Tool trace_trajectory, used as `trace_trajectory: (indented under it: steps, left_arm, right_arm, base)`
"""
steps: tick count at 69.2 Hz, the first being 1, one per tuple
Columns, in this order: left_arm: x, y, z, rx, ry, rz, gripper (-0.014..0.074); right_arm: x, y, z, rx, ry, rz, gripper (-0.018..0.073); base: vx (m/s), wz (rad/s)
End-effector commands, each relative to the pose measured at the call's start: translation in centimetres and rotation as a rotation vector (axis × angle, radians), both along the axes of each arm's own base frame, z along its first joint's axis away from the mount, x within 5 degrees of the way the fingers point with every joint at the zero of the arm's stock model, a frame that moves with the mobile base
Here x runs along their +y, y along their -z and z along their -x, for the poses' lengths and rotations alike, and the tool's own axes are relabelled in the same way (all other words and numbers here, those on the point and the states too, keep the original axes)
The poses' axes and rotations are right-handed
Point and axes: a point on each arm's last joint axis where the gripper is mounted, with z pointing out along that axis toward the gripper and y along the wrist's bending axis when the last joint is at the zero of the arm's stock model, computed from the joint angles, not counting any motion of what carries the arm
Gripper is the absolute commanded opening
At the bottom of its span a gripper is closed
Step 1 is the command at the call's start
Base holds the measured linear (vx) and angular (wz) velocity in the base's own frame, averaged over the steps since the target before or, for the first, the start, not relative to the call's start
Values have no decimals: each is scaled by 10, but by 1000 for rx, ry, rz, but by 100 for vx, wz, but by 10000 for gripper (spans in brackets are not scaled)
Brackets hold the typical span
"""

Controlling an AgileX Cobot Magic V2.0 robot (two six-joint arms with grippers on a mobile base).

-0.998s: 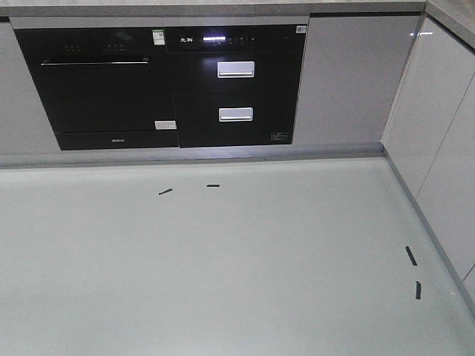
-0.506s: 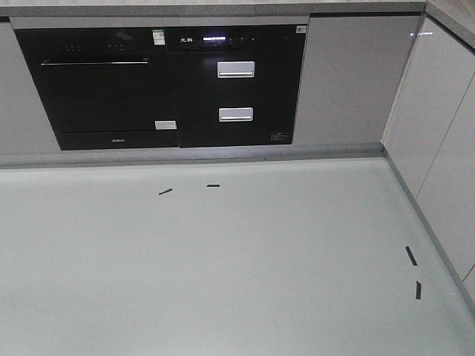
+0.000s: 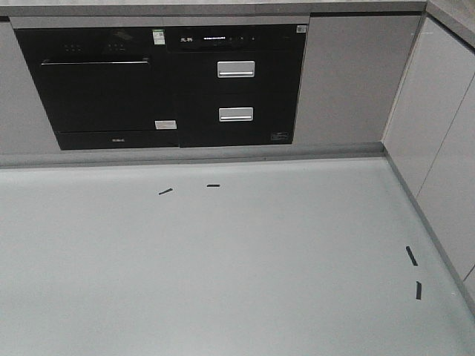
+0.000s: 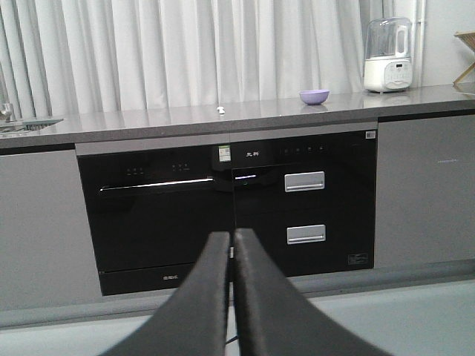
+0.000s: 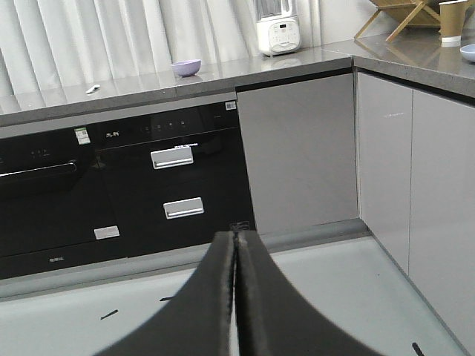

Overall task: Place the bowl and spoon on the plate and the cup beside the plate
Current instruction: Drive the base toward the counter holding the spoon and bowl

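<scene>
Stage: approach, nothing yet grasped.
Left tool [image 4: 231, 237], right tool [image 5: 234, 237]: fingers pressed together, both empty.
Bowl [image 4: 314, 96], spoon [image 4: 220, 110]: far counter [image 4: 148, 122].
Cup [image 5: 451, 22], plate [image 5: 469, 52]: right side.
Next need, likely: get within reach of the counter.

The front camera looks down at the floor [image 3: 223, 267] before the black oven [image 3: 100, 89]. Both wrist cameras sit low, looking level at that oven, the counter [image 4: 185, 122] above and the bowl [image 4: 314, 96].
</scene>
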Motion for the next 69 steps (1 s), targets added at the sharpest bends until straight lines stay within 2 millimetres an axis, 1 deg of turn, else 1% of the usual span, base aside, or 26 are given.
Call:
trace_trajectory:
  steps: [1,50,69]
  left_arm:
    - [0,-10,2,-93,3,15,-6]
    - [0,-10,2,-93,3,15,-6]
    - [0,-10,2,-93,3,15,-6]
  right_arm:
    - [0,-6,1,-76,1,23,-11]
    - [0,-6,1,-76,1,23,-11]
    - [0,-6,1,-76,1,23,-11]
  base:
    - [1,1]
    - [9,-2]
    - [15,16]
